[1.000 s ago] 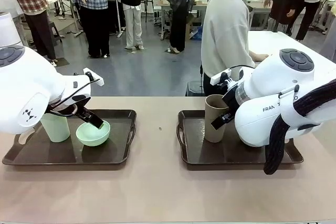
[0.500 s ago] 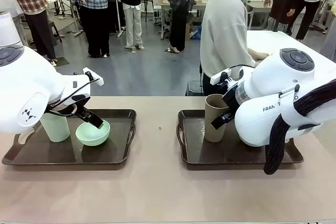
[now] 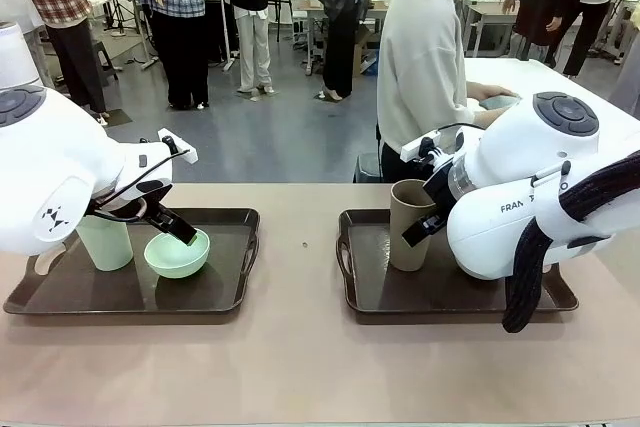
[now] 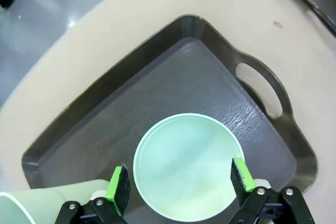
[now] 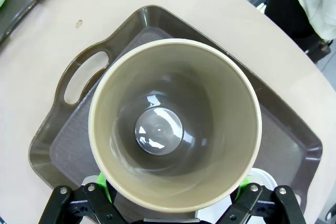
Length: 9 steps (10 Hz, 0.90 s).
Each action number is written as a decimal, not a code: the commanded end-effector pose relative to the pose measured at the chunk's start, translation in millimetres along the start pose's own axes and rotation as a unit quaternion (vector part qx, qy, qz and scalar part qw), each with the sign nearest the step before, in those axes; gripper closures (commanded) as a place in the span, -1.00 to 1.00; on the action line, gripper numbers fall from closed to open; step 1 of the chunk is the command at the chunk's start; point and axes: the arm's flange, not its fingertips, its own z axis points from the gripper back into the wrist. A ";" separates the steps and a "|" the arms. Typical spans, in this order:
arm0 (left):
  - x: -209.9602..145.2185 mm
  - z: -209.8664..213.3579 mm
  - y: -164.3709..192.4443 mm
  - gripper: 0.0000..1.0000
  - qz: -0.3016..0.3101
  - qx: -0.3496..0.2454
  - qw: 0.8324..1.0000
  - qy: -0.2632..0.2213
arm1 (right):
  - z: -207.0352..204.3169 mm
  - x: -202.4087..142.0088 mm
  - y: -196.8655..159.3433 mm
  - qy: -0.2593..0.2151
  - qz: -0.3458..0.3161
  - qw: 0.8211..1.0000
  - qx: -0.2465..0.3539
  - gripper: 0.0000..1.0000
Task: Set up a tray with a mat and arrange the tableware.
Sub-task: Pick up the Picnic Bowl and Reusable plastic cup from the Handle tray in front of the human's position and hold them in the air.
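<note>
On the left tray (image 3: 240,292) stand a mint-green tumbler (image 3: 105,243) and a small green bowl (image 3: 178,255). My left gripper (image 3: 178,228) hangs open over that bowl. In the left wrist view the bowl (image 4: 186,166) lies between the green pads (image 4: 118,186) of the left gripper (image 4: 178,181), and a dark grained mat (image 4: 157,93) lines the tray (image 4: 157,38). A brown tumbler (image 3: 408,225) stands upright on the right tray (image 3: 352,299). My right gripper (image 5: 172,186) is open and straddles the tumbler (image 5: 176,124), which stands on a grey mat (image 5: 68,145).
A person in a pale sweater (image 3: 425,67) stands at the far side of the table, one hand on a white table (image 3: 520,82) behind. Bare tabletop (image 3: 300,247) lies between the two trays. The right arm's body (image 3: 520,197) hides the right tray's right half.
Both arms have stayed still. The person has shifted a little to the left and brought a hand over the white table behind.
</note>
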 end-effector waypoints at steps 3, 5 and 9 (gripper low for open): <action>-2.9 11.2 -8.9 -1.00 -0.008 0.001 1.000 0.012 | 16.6 -0.3 2.0 -0.001 0.000 1.000 0.006 -1.00; 7.8 45.9 -21.2 -1.00 0.000 0.014 1.000 0.018 | 67.6 4.7 9.7 0.017 -0.028 0.999 -0.002 -1.00; 12.6 130.9 -51.6 -1.00 -0.008 -0.020 0.990 0.140 | 177.6 -26.0 34.7 0.102 -0.095 0.990 -0.017 -1.00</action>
